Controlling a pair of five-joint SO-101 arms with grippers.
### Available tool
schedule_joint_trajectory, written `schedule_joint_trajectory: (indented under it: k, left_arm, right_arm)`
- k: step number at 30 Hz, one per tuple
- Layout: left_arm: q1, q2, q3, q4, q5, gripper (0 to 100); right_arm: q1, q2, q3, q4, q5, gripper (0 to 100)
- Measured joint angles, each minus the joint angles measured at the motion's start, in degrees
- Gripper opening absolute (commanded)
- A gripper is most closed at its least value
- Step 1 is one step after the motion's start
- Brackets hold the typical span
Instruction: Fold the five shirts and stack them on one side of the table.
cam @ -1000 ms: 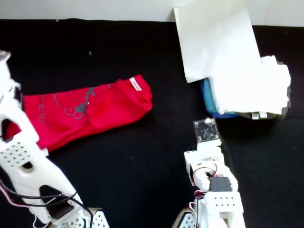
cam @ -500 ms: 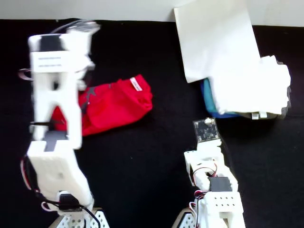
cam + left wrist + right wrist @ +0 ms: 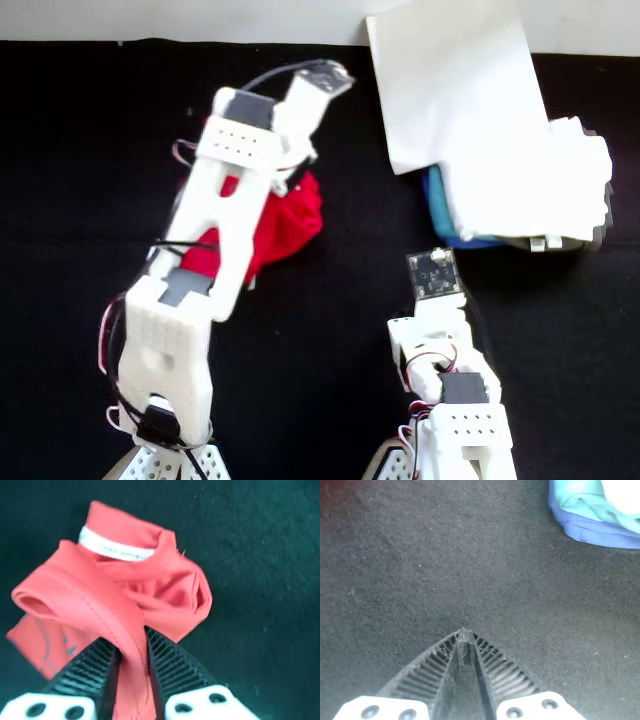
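One fold of the red shirt is clamped in the left end effector, seemingly lifted.

Black table: red shirt; folded stack

The red shirt is all bunched up, with its white neck tag showing. One fold is pinched in the left gripper. It lies well left of the pile of folded shirts, white on top, blue underneath.
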Motion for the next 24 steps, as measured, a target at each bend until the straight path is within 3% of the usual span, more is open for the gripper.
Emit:
schedule_joint_trajectory:
  k: [8, 14, 18, 24]
  left_arm:
    - [-0.2, 2.3, -1.3, -1.7, 0.0, 19]
    - [-6.3, 2.3, -11.1, 2.2, 0.0, 15]
    - [-11.6, 2.3, -13.5, 8.3, 0.0, 0]
    - [-11.9, 5.3, -7.5, 14.2, 0.0, 1]
  right_arm:
    - [0.0, 0.0, 0.0, 0.0, 0.0, 0.8]
    - [0.0, 0.0, 0.0, 0.0, 0.0, 0.8]
    - [0.0, 0.0, 0.0, 0.0, 0.0, 0.8]
    - [0.0, 0.0, 0.0, 0.0, 0.0, 0.8]
